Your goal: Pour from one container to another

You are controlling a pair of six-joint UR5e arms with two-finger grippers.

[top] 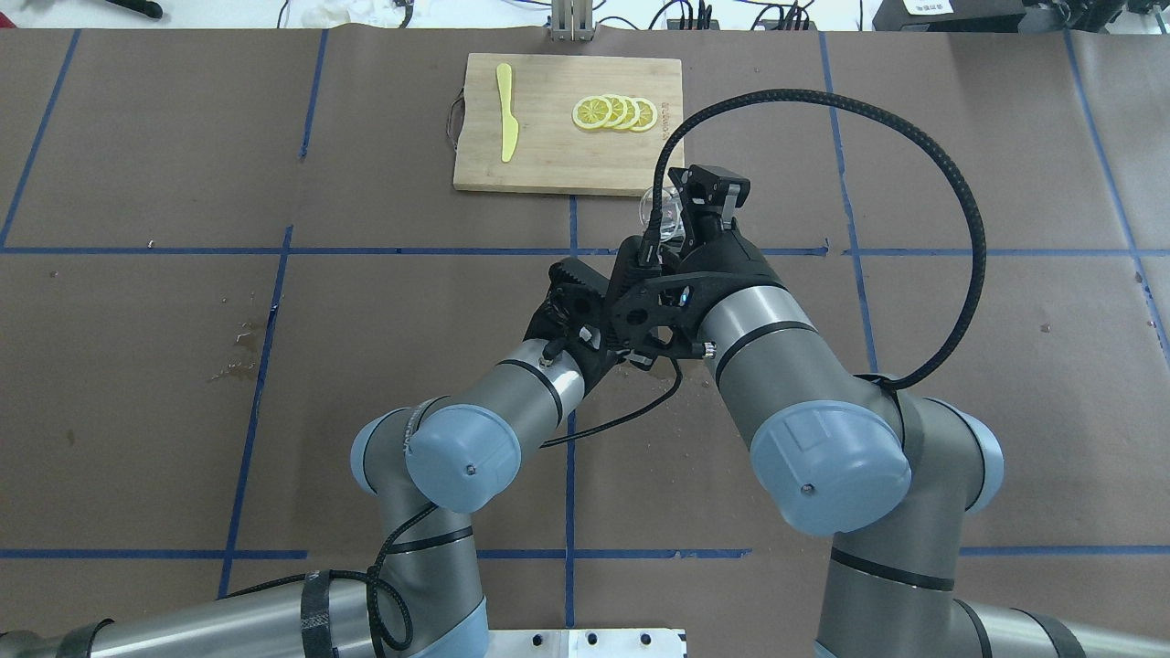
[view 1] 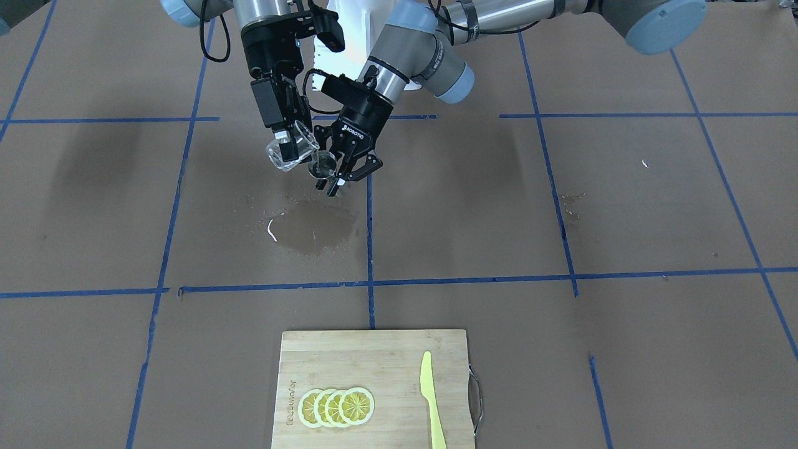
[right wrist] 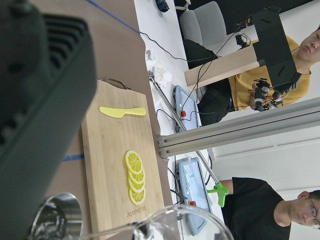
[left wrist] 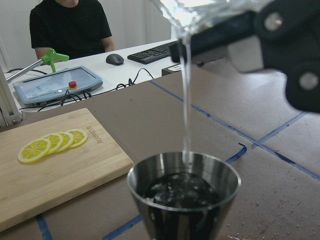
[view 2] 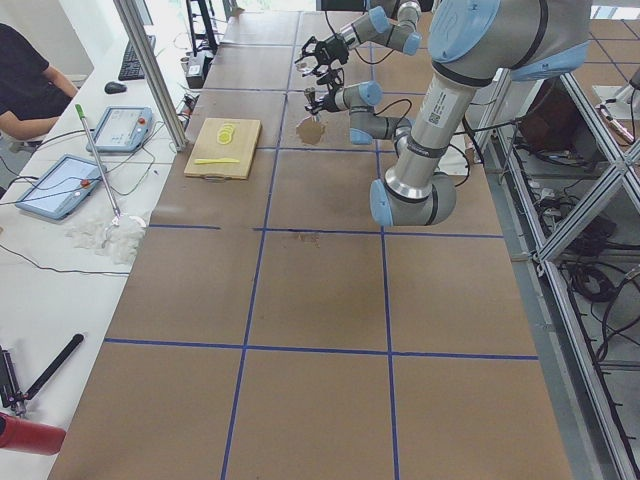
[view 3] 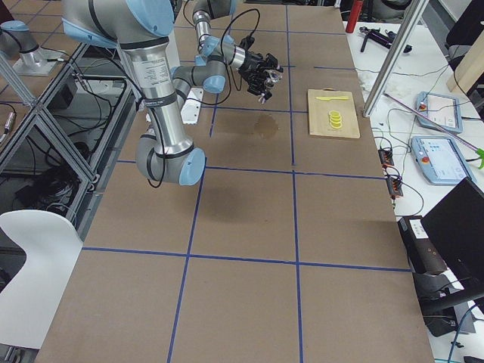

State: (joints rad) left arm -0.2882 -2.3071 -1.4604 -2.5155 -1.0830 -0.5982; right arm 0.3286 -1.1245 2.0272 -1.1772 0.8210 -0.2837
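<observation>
Seen from across the table (view 1: 623, 206), whose matte brown covering is ruled into squares by blue tape, the right end effector (view 1: 287, 144) sits furthest left, its black fingers clamped on a clear glass (view 1: 288, 156) tipped steeply over. A thin, smooth stream of water (left wrist: 186, 100) falls from the glass's lip into a cup (view 1: 322, 166) just beside it. The cup is polished metal, tapering towards its base, with dark rippling liquid inside, and it is held above the table. The left end effector (view 1: 336, 173), black with white ROBOTIQ lettering on its body, grips that cup from the right. Below the pair a dark, irregular wet patch (view 1: 312, 227) stains the covering, with scattered droplets around it. Nearer the camera lies a rectangular bamboo board (view 1: 374, 355) with pale grain. It carries four overlapping round lemon slices (view 1: 336, 406), then a flat yellow plastic knife (view 1: 430, 399), and a metal wire handle (view 1: 477, 399) on its right edge. Lettering burnt into the board beside the slices is too small to read.
</observation>
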